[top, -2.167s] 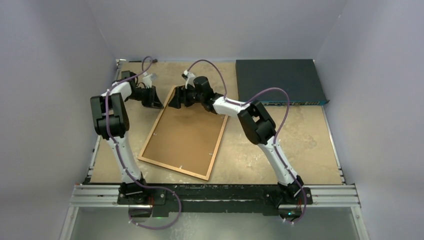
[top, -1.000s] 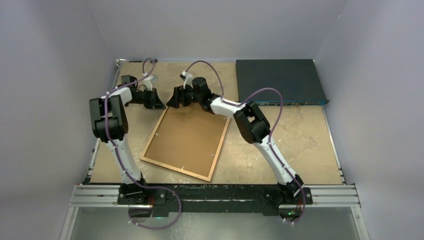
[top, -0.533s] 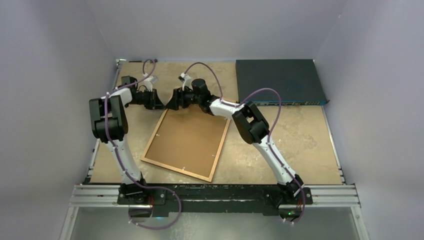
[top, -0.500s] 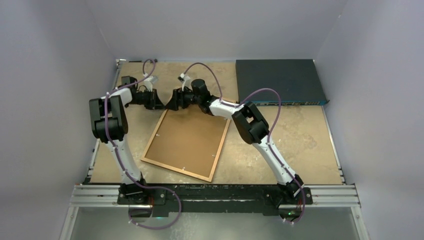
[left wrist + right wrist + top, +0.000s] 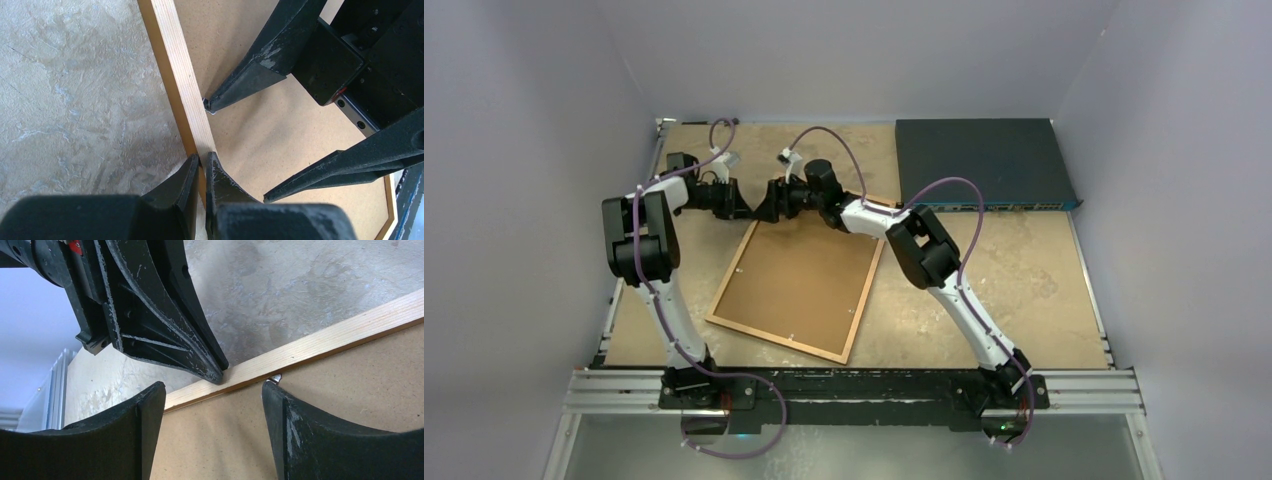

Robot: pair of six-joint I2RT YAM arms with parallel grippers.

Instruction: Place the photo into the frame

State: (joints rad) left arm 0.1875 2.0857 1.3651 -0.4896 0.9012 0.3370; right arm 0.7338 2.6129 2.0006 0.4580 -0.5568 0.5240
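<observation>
While the frame (image 5: 176, 70) is lying back-up on the table (image 5: 984, 280) with its brown backing board (image 5: 799, 280) showing, the left gripper (image 5: 202, 162) is holding its jaws clamped on the far wooden rail. Directly opposite and crowding it, the right gripper (image 5: 212, 390) is holding its jaws wide and empty over the board, one fingertip (image 5: 215, 102) touching a small metal tab (image 5: 274, 378). A dark blue box (image 5: 979, 160) is sitting well apart at the far right.

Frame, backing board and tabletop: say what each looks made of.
Frame: pale bare wood on its back face, with fine straight grain lines; orange-brown stained outer edge.
Board: likely hardboard or fibreboard, matt brown, evenly speckled, no grain.
Table: mottled beige-grey, stone-like pattern; could be a printed laminate or a coated surface, hard to tell.
</observation>
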